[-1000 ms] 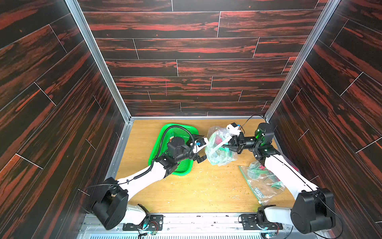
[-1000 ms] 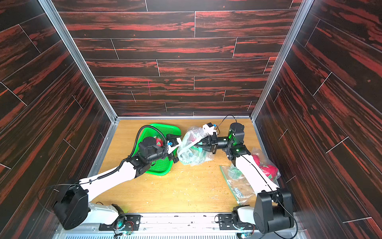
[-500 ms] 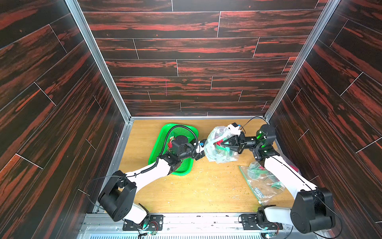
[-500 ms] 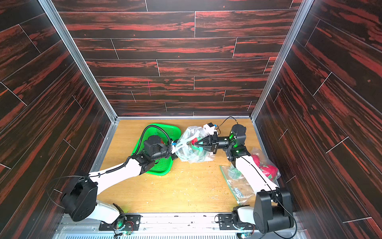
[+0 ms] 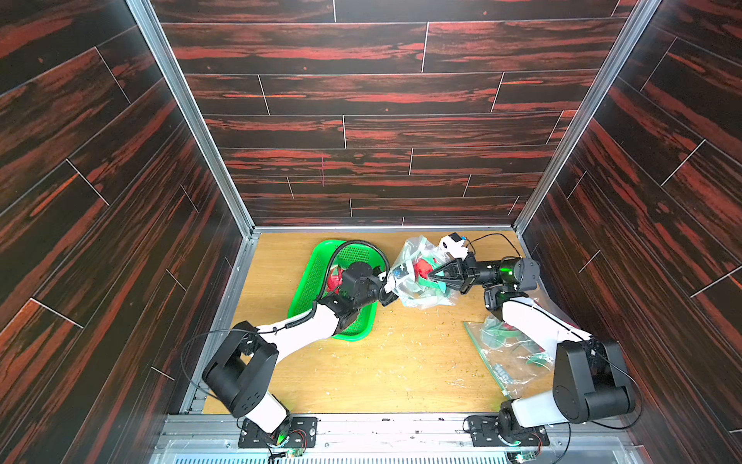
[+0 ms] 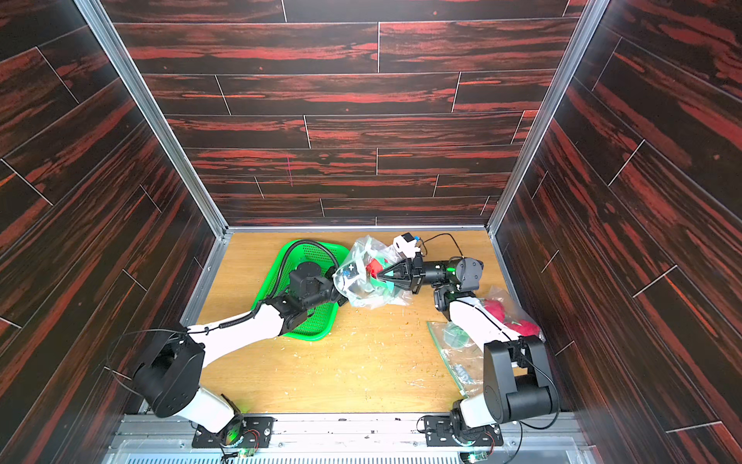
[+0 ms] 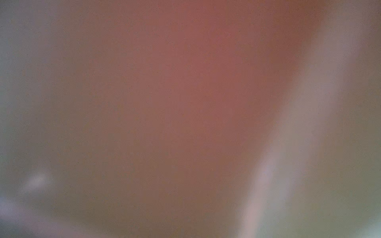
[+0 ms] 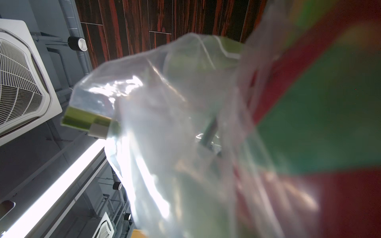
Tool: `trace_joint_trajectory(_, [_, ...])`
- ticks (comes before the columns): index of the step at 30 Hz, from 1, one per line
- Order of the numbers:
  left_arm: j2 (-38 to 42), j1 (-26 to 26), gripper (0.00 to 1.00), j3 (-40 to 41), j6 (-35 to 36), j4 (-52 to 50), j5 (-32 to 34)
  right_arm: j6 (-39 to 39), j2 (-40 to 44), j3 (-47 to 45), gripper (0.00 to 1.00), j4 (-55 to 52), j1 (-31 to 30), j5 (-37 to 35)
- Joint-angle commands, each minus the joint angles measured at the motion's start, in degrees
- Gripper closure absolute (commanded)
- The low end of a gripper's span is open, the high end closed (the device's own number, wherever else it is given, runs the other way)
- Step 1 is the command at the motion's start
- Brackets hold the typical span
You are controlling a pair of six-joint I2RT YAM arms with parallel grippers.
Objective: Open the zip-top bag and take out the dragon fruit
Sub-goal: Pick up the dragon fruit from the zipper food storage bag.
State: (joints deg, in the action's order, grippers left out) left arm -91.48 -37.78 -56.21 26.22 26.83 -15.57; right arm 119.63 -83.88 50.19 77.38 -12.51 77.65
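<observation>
Red dragon fruit (image 5: 422, 267) is still inside the clear zip-top bag (image 5: 413, 295), mid-frame just right of the green basket (image 5: 317, 261) in both top views. New bit: the left gripper (image 5: 390, 284), wide open a second ago, has moved in and snapped its jaws together at the bag's left edge, which looks like a pinch on the film. Right gripper (image 5: 430, 275) stays clamped on the opposite side. With both sides held, I'd guess pulling the mouth apart comes next. Left wrist view is just reddish blur.
</observation>
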Motion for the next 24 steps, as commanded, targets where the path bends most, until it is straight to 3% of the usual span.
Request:
trace_joint_trajectory(1, [-2.40, 0.55, 1.00, -1.04, -1.10, -7.97, 4.39, 7.63, 4.56, 4.34, 1.00, 8.87, -0.19, -1.35])
trace_joint_trajectory(14, [-3.55, 2.78, 1.00, -2.21, -3.08, -10.89, 5.10, 6.94, 6.60, 7.37, 1.00, 12.26, -0.14, 1.29])
trace_joint_trajectory(20, [-1.82, 3.06, 1.00, -2.26, -4.56, -11.45, 2.01, 5.35, 5.83, 6.94, 1.00, 13.32, -0.17, 2.24])
trace_joint_trajectory(24, [4.10, 2.98, 0.56, -1.69, -8.66, -13.92, -1.77, 2.08, 3.99, 4.17, 1.00, 13.01, -0.21, 2.55])
